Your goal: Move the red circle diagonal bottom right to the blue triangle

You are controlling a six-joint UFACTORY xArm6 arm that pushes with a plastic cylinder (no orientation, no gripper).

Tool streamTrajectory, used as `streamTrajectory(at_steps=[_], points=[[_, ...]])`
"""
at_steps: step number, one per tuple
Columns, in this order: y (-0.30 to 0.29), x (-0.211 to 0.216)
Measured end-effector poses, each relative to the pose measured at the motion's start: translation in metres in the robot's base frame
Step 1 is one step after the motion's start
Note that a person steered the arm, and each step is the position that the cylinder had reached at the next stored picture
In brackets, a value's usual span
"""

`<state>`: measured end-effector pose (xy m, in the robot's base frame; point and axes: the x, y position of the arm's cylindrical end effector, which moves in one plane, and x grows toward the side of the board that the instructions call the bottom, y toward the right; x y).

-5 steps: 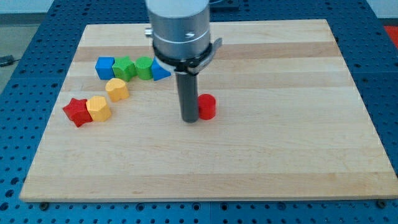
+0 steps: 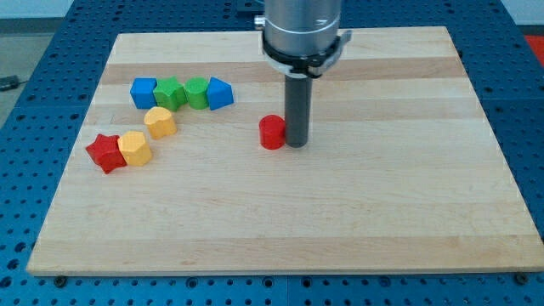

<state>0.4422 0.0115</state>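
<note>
**A:** Quick check on the red circle (image 2: 272,133). Sits down and to the right of the blue triangle (image 2: 219,93), near it but clearly apart, with bare board (image 2: 382,212) between. Pretty much the diagonal spot already, no?

**B:** Yep, looks close to done. Maybe wants one tiny nudge up-left to tighten the gap, nothing more.

**A:** And my tip (image 2: 297,143)?

**B:** Parked further right of the blue triangle than the circle, on the circle's far side and about level with it. Looks to be touching the circle's edge, though hard to say from this angle, could be a hair off. No fingers to report, by the way: just a plain rod, nothing to open, close or clamp.

**A:** So how to finish cleanly?

**B:** Push slow and short. Pushing from that side sends the circle straight left, which ends up below the blue triangle instead of diagonal. Better to come round to the circle's lower-right first, then ease it along the diagonal toward the triangle. Aim through the circle's middle, since round blocks slip off a rod easily. Stop before contact, so the triangle doesn't shove into the green block (image 2: 196,92) touching its left.
</note>
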Motion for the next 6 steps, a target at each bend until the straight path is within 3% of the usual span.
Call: streamTrajectory(at_steps=[2,4,5,6], points=[[-0.022,0.019],[-0.027,-0.017],[-0.035,-0.007],[-0.1,0.032]])
